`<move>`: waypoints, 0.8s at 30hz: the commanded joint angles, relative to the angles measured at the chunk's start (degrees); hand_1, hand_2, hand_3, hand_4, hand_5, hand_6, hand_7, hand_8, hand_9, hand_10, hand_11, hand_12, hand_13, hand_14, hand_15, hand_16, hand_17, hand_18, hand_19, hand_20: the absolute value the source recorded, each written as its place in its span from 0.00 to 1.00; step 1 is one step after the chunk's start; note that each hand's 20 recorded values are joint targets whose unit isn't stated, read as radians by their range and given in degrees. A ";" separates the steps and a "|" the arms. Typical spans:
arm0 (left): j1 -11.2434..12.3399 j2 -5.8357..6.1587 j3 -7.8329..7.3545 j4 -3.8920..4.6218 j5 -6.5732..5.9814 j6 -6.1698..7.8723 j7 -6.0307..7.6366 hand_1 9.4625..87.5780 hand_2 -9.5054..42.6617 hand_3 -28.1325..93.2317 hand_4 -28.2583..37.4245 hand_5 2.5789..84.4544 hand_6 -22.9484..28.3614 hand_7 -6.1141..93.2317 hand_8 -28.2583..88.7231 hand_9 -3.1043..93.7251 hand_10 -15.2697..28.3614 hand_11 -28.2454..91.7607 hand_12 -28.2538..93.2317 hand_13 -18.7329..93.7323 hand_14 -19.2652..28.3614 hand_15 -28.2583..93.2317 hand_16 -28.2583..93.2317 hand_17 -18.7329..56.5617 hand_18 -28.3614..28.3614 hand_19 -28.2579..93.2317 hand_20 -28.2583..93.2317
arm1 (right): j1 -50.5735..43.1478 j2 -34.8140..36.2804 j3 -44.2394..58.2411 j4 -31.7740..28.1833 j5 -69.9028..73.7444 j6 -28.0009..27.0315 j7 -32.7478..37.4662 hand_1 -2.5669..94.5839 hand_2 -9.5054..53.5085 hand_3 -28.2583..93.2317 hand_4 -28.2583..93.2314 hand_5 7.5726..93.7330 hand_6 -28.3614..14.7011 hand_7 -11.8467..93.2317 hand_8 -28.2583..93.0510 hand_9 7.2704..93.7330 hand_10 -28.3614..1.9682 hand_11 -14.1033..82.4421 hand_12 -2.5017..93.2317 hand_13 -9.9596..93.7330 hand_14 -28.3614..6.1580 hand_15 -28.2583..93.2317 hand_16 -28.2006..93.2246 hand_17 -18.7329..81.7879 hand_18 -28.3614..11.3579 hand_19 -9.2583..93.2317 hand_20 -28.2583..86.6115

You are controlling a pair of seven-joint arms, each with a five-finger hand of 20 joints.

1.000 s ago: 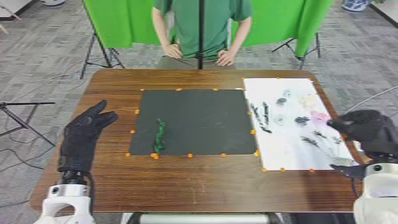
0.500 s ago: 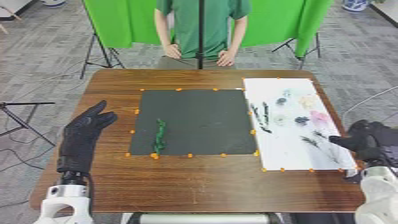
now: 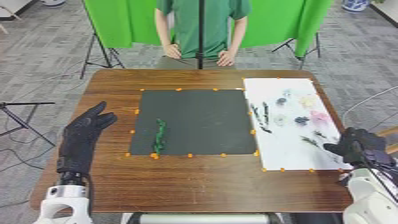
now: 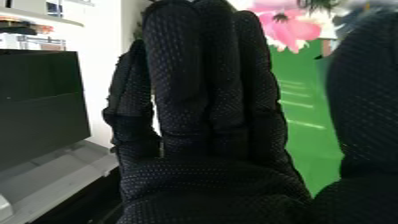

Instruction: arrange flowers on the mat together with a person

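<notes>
Green sprig (image 3: 160, 136), alone on the mat (image 3: 206, 120): early stage, I judge, with flowers (image 3: 319, 118) remaining on the white sheet (image 3: 282, 156). My left hand (image 3: 83, 130) and right hand (image 3: 359, 146): fingers extended, empty.

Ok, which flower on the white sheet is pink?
The pink flower near the right edge of the white sheet, beside a dark blue flower; no other there is pink.
</notes>
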 commanded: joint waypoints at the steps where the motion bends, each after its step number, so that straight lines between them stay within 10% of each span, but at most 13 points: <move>1: 0.95 -0.47 -0.25 -0.13 0.12 -0.02 -0.63 0.23 0.05 0.79 0.10 0.55 0.52 0.17 0.19 0.53 0.68 0.40 0.35 0.51 0.77 0.37 0.26 0.35 0.71 0.26 0.40 | 2.11 1.16 -3.13 2.53 -2.13 0.76 0.38 0.46 0.00 0.72 0.00 0.76 0.66 0.35 0.18 0.87 0.59 0.40 0.28 0.86 0.60 0.61 0.51 0.53 0.16 0.76 0.66; 7: 1.08 -0.37 -0.23 -0.22 0.00 0.15 -0.57 0.23 0.05 0.79 0.10 0.55 0.52 0.17 0.19 0.53 0.67 0.40 0.35 0.51 0.77 0.37 0.26 0.35 0.71 0.26 0.39 | 3.81 1.42 -5.31 4.01 -2.28 2.44 0.23 0.51 0.00 0.71 0.00 0.78 0.69 0.37 0.19 0.91 0.62 0.42 0.28 0.89 0.63 0.63 0.52 0.54 0.17 0.77 0.66; 9: 0.92 -0.28 -0.23 -0.13 0.00 0.01 -0.72 0.23 0.05 0.79 0.09 0.55 0.52 0.17 0.19 0.53 0.68 0.40 0.35 0.51 0.77 0.37 0.26 0.35 0.71 0.26 0.39 | 3.77 1.45 -5.52 4.16 -1.68 4.13 0.58 0.78 0.00 0.24 0.17 0.81 0.70 0.37 0.33 0.93 0.64 0.43 0.31 0.91 0.65 0.63 0.52 0.54 0.17 0.77 0.65; 11: 0.91 -0.25 -0.17 -0.15 -0.01 0.04 -0.77 0.23 0.05 0.79 0.10 0.55 0.52 0.17 0.19 0.53 0.68 0.40 0.35 0.51 0.77 0.37 0.26 0.35 0.71 0.26 0.39 | 3.86 1.36 -5.52 4.08 -0.89 5.19 0.81 0.91 0.00 0.03 0.28 0.85 0.71 0.36 0.38 0.96 0.65 0.40 0.34 0.93 0.66 0.65 0.53 0.55 0.18 0.77 0.65; 24: 1.14 -0.32 -0.44 -0.19 -0.10 -0.53 -1.73 0.23 0.05 0.79 0.09 0.55 0.52 0.17 0.19 0.53 0.68 0.40 0.35 0.51 0.77 0.37 0.26 0.34 0.71 0.26 0.39 | 3.20 -2.53 0.13 -5.12 15.81 8.75 3.82 0.96 0.00 0.00 0.41 0.91 0.73 0.36 0.40 1.00 0.70 0.46 0.35 0.98 0.70 0.65 0.53 0.59 0.18 0.80 0.63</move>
